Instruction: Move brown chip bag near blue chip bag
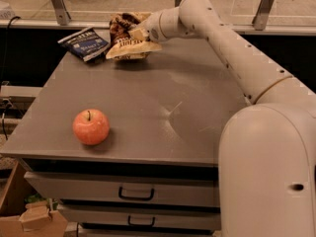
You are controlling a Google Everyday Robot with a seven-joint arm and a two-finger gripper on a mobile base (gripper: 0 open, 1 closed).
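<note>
Beside blue chip bag (85,44), gripper (141,32) grasps brown chip bag (127,48), jaws half-hidden.

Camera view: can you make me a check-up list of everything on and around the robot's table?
Surface: grey table, scuffed near the middle.
Job's things: brown chip bag at the back edge, held by the gripper, right beside the blue chip bag; cannot tell if they touch.
Clutter: red apple, front left, on its own.
Grippers: gripper at the back of the table, shut on the brown chip bag.
Cables: dark cable off the left side.
Surroundings: drawers under the table, cardboard box on the floor, metal posts behind.
</note>
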